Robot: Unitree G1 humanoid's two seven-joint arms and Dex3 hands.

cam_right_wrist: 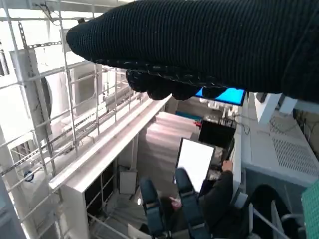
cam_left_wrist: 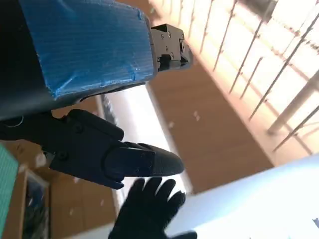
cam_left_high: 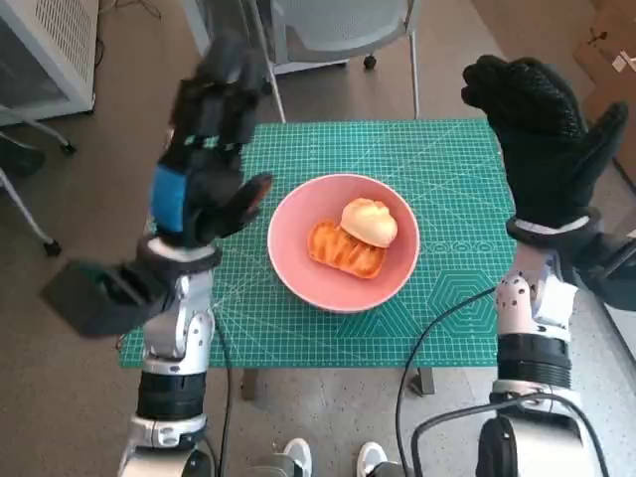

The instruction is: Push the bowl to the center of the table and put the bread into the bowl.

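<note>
I see the green cutting mat (cam_left_high: 437, 199) covering the table, with the pink bowl (cam_left_high: 298, 260) sitting near its middle. Inside the bowl lie two breads touching: a flat glazed pastry (cam_left_high: 343, 251) and a round pale bun (cam_left_high: 370, 221). My left hand (cam_left_high: 204, 169) is raised left of the bowl, fingers apart, empty. My right hand (cam_left_high: 542, 129) is raised to the right, spread wide, holding nothing.

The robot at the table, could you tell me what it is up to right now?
It is handling nothing at this moment. The pink bowl sits near the middle of the green mat with the bread already inside it. The left hand and the right hand are both raised above the table, fingers apart and holding nothing, so the task looks done.
</note>
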